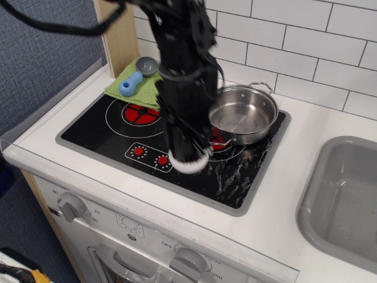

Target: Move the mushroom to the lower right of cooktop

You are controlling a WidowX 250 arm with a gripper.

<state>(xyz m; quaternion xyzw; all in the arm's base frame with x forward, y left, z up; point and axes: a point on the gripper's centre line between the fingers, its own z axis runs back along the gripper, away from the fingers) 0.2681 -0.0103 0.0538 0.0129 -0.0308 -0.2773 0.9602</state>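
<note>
My gripper (188, 154) points down over the black cooktop (100, 127), just right of the two red dials. It is shut on the mushroom (189, 165), whose round white cap shows under the fingertips. The stem and gills are hidden by the fingers. The mushroom hangs over the front middle of the panel, in front of the right burner, close to the surface; I cannot tell if it touches.
A steel pot (242, 113) sits on the right burner, right behind the gripper. A green cloth (148, 87) with a blue-handled grey scoop (136, 74) lies at the back left. A grey sink (344, 197) is on the right. White tiled wall behind.
</note>
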